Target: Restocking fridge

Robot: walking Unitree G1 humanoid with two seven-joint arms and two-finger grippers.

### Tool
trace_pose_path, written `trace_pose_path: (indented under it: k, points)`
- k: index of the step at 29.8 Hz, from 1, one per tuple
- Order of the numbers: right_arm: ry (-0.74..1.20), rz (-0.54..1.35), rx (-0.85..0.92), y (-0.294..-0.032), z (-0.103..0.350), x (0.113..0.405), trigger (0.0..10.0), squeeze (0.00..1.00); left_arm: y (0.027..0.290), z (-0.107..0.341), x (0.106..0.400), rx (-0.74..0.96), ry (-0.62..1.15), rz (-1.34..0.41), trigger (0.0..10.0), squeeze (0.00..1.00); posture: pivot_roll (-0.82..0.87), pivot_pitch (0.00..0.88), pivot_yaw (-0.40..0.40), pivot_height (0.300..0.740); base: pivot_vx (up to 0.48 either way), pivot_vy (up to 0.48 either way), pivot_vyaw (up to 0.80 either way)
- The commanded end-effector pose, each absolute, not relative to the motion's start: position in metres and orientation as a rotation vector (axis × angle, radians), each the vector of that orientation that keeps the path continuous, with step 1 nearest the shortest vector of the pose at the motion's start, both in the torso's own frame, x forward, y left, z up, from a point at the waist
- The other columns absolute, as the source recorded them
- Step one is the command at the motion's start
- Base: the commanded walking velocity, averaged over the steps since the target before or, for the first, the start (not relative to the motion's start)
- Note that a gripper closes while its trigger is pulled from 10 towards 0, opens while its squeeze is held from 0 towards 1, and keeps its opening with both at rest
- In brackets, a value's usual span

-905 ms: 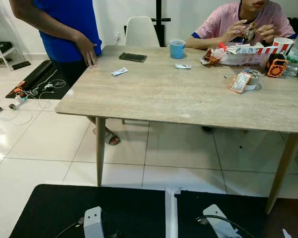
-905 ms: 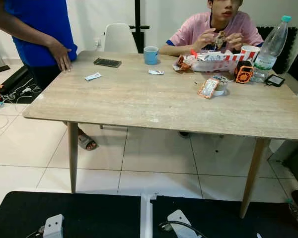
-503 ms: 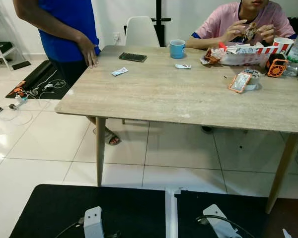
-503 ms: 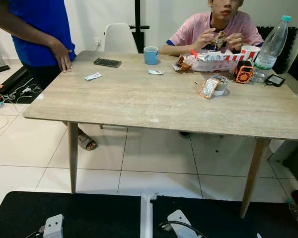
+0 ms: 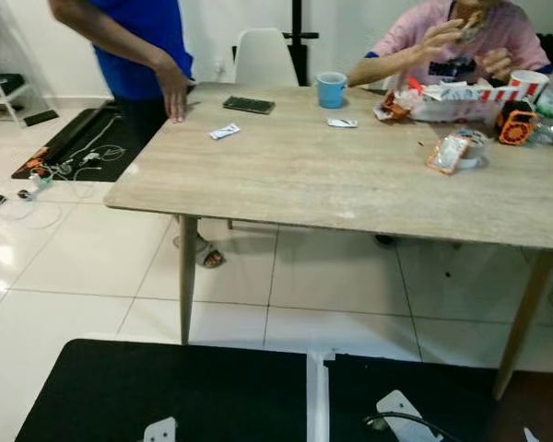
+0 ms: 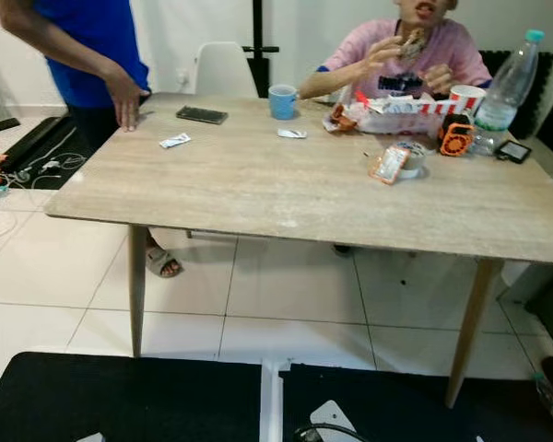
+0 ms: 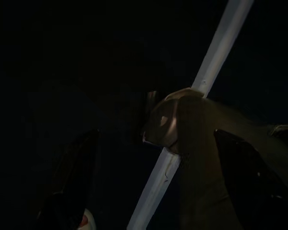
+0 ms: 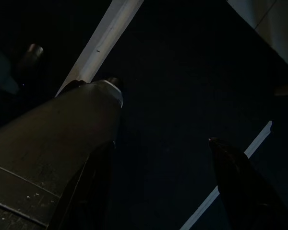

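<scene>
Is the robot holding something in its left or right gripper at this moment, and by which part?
Nothing is held. The left gripper and the right gripper both hang open over the dark mat, with empty space between the fingers.

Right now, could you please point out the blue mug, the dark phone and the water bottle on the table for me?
blue mug (image 6: 281, 101), right eye view, middle of its side.
dark phone (image 6: 202, 115), right eye view, centre of its flat face.
water bottle (image 6: 510, 78), right eye view, middle of its clear body.

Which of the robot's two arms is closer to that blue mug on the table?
Right, slightly. The blue mug stands far across the table. The right gripper and left gripper both hang low over the black mat.
</scene>
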State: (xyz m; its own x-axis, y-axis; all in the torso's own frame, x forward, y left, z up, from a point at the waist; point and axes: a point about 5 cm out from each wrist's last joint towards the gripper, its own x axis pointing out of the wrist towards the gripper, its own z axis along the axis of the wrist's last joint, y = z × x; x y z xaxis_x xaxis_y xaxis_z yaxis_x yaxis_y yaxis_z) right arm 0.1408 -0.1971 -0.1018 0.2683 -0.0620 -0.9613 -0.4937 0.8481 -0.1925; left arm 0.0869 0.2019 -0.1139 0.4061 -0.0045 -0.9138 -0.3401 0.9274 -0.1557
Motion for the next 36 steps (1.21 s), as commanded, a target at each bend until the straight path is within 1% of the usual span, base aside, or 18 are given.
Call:
trace_pose_path:
  k: [1, 3, 7, 14, 22, 24, 27, 30, 34, 35, 36]
  points:
    - [1.302, 0.327, -0.502, -0.193, -0.106, 0.13, 10.0, 0.0, 0.212, -0.113, 0.084, -0.332, 1.129, 0.241, 10.0, 0.0, 0.07, 0.038, 0.024, 0.74, 0.0, 0.0, 0.0]
    - [1.312, 0.332, -0.498, -0.191, -0.108, 0.124, 10.0, 0.0, 0.218, -0.113, 0.078, -0.326, 1.133, 0.249, 10.0, 0.0, 0.07, 0.048, 0.032, 0.74, 0.0, 0.0, 0.0]
    - [1.318, 0.337, -0.498, -0.19, -0.11, 0.12, 10.0, 0.0, 0.219, -0.112, 0.079, -0.326, 1.129, 0.252, 10.0, 0.0, 0.07, 0.053, 0.035, 0.74, 0.0, 0.0, 0.0]
    - [1.333, 0.346, -0.499, -0.187, -0.112, 0.111, 10.0, 0.0, 0.221, -0.11, 0.084, -0.326, 1.104, 0.246, 10.0, 0.0, 0.06, 0.054, 0.037, 0.74, 0.0, 0.0, 0.0]
    - [1.344, 0.336, -0.493, -0.186, -0.115, 0.1, 10.0, 0.0, 0.219, -0.109, 0.093, -0.317, 1.092, 0.22, 10.0, 0.0, 0.04, 0.034, 0.043, 0.74, 0.0, 0.0, 0.0]
    - [1.343, 0.33, -0.491, -0.186, -0.116, 0.098, 10.0, 0.0, 0.217, -0.108, 0.1, -0.312, 1.083, 0.209, 10.0, 0.0, 0.03, 0.002, 0.04, 0.74, 0.0, 0.0, 0.0]
    - [1.34, 0.327, -0.493, -0.187, -0.116, 0.098, 10.0, 0.0, 0.217, -0.105, 0.11, -0.31, 1.064, 0.201, 10.0, 0.0, 0.03, 0.0, 0.035, 0.74, 0.0, 0.0, 0.0]
    - [1.325, 0.321, -0.495, -0.188, -0.115, 0.101, 10.0, 0.0, 0.215, -0.101, 0.127, -0.313, 1.024, 0.191, 10.0, 0.0, 0.03, 0.0, 0.029, 0.74, 0.0, 0.0, 0.0]
    - [1.325, 0.32, -0.496, -0.188, -0.115, 0.101, 10.0, 0.0, 0.215, -0.101, 0.127, -0.313, 1.024, 0.191, 10.0, 0.0, 0.03, 0.0, 0.029, 0.74, 0.0, 0.0, 0.0]
    - [1.313, 0.32, -0.503, -0.189, -0.114, 0.106, 10.0, 0.0, 0.212, -0.098, 0.138, -0.319, 1.0, 0.183, 10.0, 0.0, 0.03, 0.0, 0.012, 0.74, 0.0, 0.0, 0.0]
    - [1.307, 0.321, -0.505, -0.189, -0.113, 0.108, 10.0, 0.0, 0.211, -0.097, 0.142, -0.322, 0.992, 0.18, 10.0, 0.0, 0.03, 0.0, 0.009, 0.74, 0.0, 0.0, 0.0]
